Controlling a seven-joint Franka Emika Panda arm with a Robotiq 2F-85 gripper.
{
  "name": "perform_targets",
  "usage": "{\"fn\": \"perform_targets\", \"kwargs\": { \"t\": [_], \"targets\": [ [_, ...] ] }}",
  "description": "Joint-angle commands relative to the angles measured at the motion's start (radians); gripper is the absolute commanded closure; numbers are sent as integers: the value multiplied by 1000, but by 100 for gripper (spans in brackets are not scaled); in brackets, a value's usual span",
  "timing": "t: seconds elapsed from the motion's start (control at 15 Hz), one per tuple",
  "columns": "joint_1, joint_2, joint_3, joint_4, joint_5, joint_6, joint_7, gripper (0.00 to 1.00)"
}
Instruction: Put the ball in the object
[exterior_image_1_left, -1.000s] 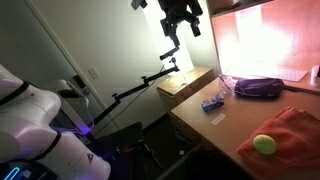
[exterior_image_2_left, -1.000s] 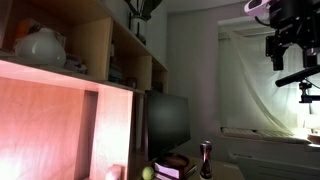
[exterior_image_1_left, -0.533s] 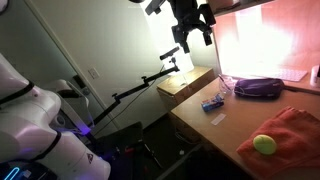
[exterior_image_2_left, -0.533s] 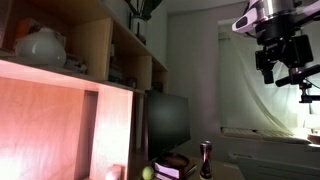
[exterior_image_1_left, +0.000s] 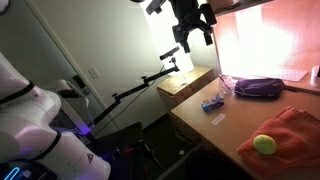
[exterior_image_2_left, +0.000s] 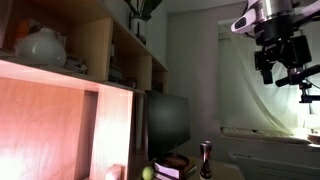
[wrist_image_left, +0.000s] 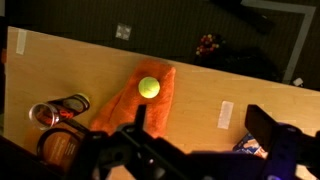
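The ball (exterior_image_1_left: 264, 144) is small, yellow-green and fuzzy. It rests on the orange-red cloth (exterior_image_1_left: 293, 128) at the near end of the wooden desk (exterior_image_1_left: 205, 122). In the wrist view the ball (wrist_image_left: 149, 87) lies on the cloth (wrist_image_left: 128, 112) up and left of my jaws. It shows as a small speck low in an exterior view (exterior_image_2_left: 147, 173). My gripper (exterior_image_1_left: 195, 28) hangs high above the desk, far from the ball, and also shows in an exterior view (exterior_image_2_left: 279, 60). Its fingers (wrist_image_left: 200, 128) are spread wide and empty.
A purple pouch (exterior_image_1_left: 258, 87), a blue packet (exterior_image_1_left: 211, 103) and a white tag (exterior_image_1_left: 218, 119) lie on the desk. A round can (wrist_image_left: 45, 115) and a brown container (wrist_image_left: 62, 150) sit beside the cloth. A lamp arm (exterior_image_1_left: 150, 78), monitor (exterior_image_2_left: 168, 120), bottle (exterior_image_2_left: 207, 158) and shelves (exterior_image_2_left: 90, 50) stand around.
A second ago the gripper was higher; it moved down and sideways over the desk. It has held still for the last half second. The ball and cloth have not moved.
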Motion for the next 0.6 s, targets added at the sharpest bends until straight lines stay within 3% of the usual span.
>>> {"fn": "perform_targets", "kwargs": {
  "t": [0.0,0.53],
  "targets": [
    [-10,69,-6,30,25,-5,-25,0],
    [-77,360,-25,173,105,-10,-135,0]
  ]
}}
